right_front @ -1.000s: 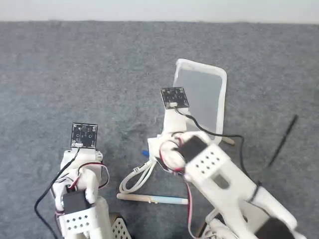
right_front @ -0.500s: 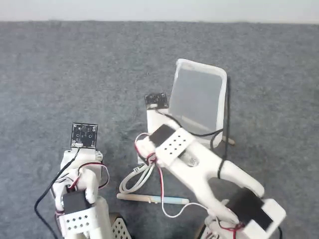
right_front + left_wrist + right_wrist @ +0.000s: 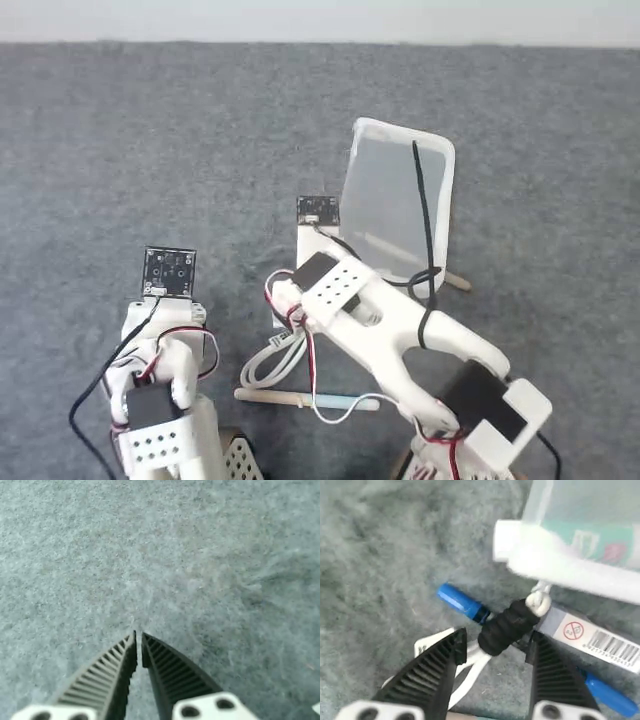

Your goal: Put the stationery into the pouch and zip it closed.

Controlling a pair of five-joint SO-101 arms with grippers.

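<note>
Left arm lower left, left gripper jaws pressed together | right arm centre, angled toward pouch, right gripper jaws spread astride black cable wrap.

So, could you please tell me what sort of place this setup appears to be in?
Probably an indoor robotics test bench: a grey felt-covered table against a pale wall, the left arm and right arm with exposed wiring, and a clear pouch laid out for practice.

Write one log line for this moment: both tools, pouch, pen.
left tool: shut, over carpet | right tool: open, black pull between jaws | pouch: on carpet | blue pen: outside pouch
</note>
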